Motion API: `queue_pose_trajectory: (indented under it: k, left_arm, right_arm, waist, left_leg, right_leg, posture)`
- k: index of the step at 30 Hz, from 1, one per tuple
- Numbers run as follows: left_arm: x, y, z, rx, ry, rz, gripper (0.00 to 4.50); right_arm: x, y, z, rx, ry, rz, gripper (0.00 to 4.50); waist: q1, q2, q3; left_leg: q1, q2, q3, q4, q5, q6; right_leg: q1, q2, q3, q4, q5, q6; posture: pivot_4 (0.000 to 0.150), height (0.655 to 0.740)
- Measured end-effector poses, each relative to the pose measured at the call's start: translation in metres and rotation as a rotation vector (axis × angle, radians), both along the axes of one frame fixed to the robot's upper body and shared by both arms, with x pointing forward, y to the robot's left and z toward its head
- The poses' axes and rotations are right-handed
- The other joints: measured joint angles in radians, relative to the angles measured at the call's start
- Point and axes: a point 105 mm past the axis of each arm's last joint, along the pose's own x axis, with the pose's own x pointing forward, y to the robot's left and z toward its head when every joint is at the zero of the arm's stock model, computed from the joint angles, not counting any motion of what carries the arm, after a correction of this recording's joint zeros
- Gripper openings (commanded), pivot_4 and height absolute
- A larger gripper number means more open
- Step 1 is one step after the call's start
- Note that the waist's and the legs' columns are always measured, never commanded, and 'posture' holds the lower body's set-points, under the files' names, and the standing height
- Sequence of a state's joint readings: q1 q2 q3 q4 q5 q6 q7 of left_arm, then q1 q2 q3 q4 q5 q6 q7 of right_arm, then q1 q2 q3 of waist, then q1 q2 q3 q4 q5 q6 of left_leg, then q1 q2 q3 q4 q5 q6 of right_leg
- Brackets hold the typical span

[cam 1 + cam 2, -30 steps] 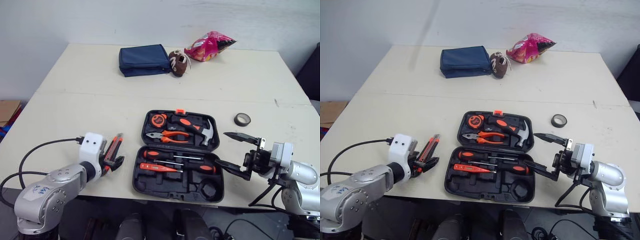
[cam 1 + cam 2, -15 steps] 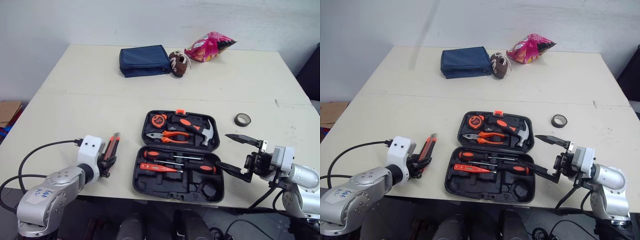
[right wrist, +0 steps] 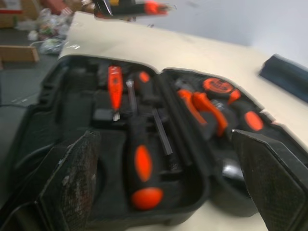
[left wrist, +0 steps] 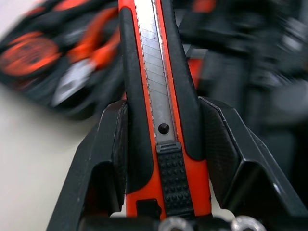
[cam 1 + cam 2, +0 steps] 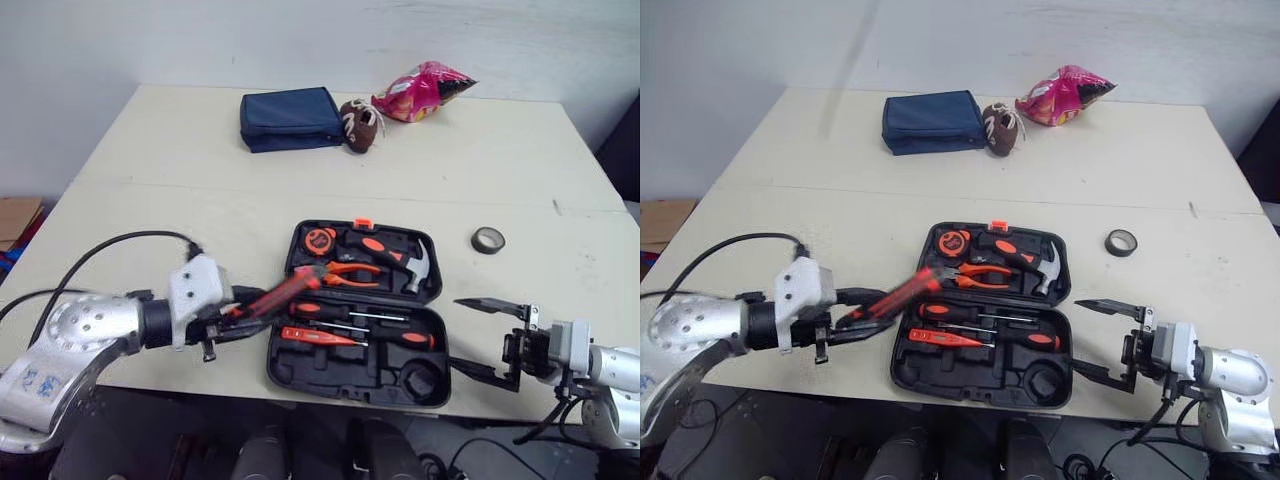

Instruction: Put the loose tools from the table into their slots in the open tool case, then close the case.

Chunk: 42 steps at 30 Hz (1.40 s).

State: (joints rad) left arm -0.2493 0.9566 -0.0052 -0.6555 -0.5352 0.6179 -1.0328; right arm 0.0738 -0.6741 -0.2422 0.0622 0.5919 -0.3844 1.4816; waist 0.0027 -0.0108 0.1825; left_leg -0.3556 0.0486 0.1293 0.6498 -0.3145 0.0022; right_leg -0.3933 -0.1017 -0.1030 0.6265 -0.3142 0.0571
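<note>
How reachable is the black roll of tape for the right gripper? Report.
Probably reachable. The right gripper is open and empty, and the black roll of tape lies on bare cream table beside the black tool case, nothing between them.

At the far end of the bench (image 5: pixel 150 200) lie a navy pouch (image 5: pixel 289 119), a small brown shoe (image 5: pixel 359 125) and a pink snack bag (image 5: pixel 422 90).

Orange and black on the utility knife (image 5: pixel 283 293), silver strip down its middle. Tool case (image 5: pixel 320 372) black, pliers (image 5: pixel 352 268) orange-handled. Counter (image 5: pixel 150 200) cream, pouch (image 5: pixel 288 118) navy, snack bag (image 5: pixel 425 88) bright pink.
</note>
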Motion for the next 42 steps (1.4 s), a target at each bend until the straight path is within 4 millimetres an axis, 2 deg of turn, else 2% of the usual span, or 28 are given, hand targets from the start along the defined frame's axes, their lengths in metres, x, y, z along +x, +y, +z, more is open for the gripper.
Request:
queue_pose_trajectory:
  k: [4,6,14,20,31,33,34,37,38,42]
  left_arm:
    - [-0.008,-0.024,-0.012,0.091,0.045,-0.186,1.52]
    - [-0.007,-0.030,-0.019,0.128,0.062,-0.217,1.52]
    - [0.007,-0.040,-0.045,0.265,0.077,-0.218,1.51]
    - [0.010,-0.055,-0.050,0.281,0.052,-0.251,1.51]
    - [0.015,-0.057,-0.057,0.288,0.064,-0.255,1.51]
    - [0.014,-0.059,-0.058,0.282,0.065,-0.261,2.54]
    - [0.014,-0.059,-0.059,0.280,0.071,-0.262,2.85]
    - [0.015,-0.061,-0.061,0.265,0.068,-0.265,4.23]
    - [0.016,-0.061,-0.061,0.261,0.058,-0.266,4.43]
    - [0.013,-0.065,-0.059,0.224,0.025,-0.304,4.43]
  right_arm:
    - [-0.012,0.002,0.005,-0.004,0.072,0.045,4.50]
    - [-0.016,0.003,0.009,0.002,0.093,0.055,4.50]
    - [-0.019,0.000,0.012,0.012,0.119,0.018,4.50]
    - [-0.021,-0.004,0.010,0.001,0.104,-0.016,4.50]
    - [-0.020,-0.006,0.002,-0.004,0.097,-0.047,4.50]
    - [-0.020,-0.007,-0.001,-0.008,0.102,-0.053,4.50]
    - [-0.020,-0.008,-0.002,-0.010,0.103,-0.054,4.50]
    - [-0.020,-0.012,-0.006,-0.013,0.110,-0.061,4.50]
    - [-0.021,-0.012,-0.006,-0.016,0.107,-0.057,4.50]
    - [-0.024,-0.016,-0.012,-0.024,0.114,-0.053,4.50]
  waist:
    - [-0.001,0.000,0.001]
    - [-0.006,0.000,0.001]
    - [0.010,-0.004,0.003]
    - [0.019,-0.005,0.003]
    - [0.021,-0.005,0.004]
    - [0.020,-0.005,0.004]
    - [0.020,-0.005,0.004]
    - [0.020,-0.005,0.004]
    - [0.020,-0.005,0.004]
    - [0.020,-0.005,0.004]
  left_leg:
    - [-0.001,0.000,0.000,0.000,0.000,0.000]
    - [0.000,0.001,0.000,0.000,0.000,-0.001]
    - [-0.002,0.001,-0.001,0.002,0.000,0.000]
    - [-0.003,0.001,-0.002,0.004,0.000,0.000]
    - [-0.004,0.001,-0.002,0.005,0.000,0.000]
    - [-0.004,0.001,-0.002,0.006,0.000,0.000]
    - [-0.004,0.001,-0.002,0.006,0.000,0.001]
    - [-0.004,0.001,-0.003,0.006,0.001,0.001]
    - [-0.004,0.001,-0.003,0.006,0.001,0.001]
    - [-0.004,0.001,-0.002,0.007,0.001,0.001]
  right_leg:
    - [0.000,0.002,0.000,0.000,0.000,0.000]
    - [0.000,0.004,0.001,0.000,0.000,0.000]
    - [-0.001,0.005,0.000,0.000,0.000,0.001]
    - [-0.001,0.005,0.000,0.000,0.000,0.001]
    - [-0.001,0.005,0.000,0.001,0.000,0.001]
    - [-0.001,0.005,0.000,0.001,0.000,0.001]
    - [-0.001,0.005,0.000,0.001,0.000,0.001]
    - [0.000,0.005,-0.001,0.001,0.000,0.001]
    - [0.000,0.005,-0.001,0.001,0.000,0.001]
    - [0.000,0.005,-0.001,0.001,0.000,0.001]
  posture:
    - [0.150,0.7400]
    - [0.150,0.7400]
    - [0.150,0.7400]
    - [0.150,0.7400]
    - [0.150,0.7400]
    - [0.150,0.7400]
    - [0.150,0.7400]
    - [0.150,0.7400]
    - [0.150,0.7400]
    - [0.150,0.7400]
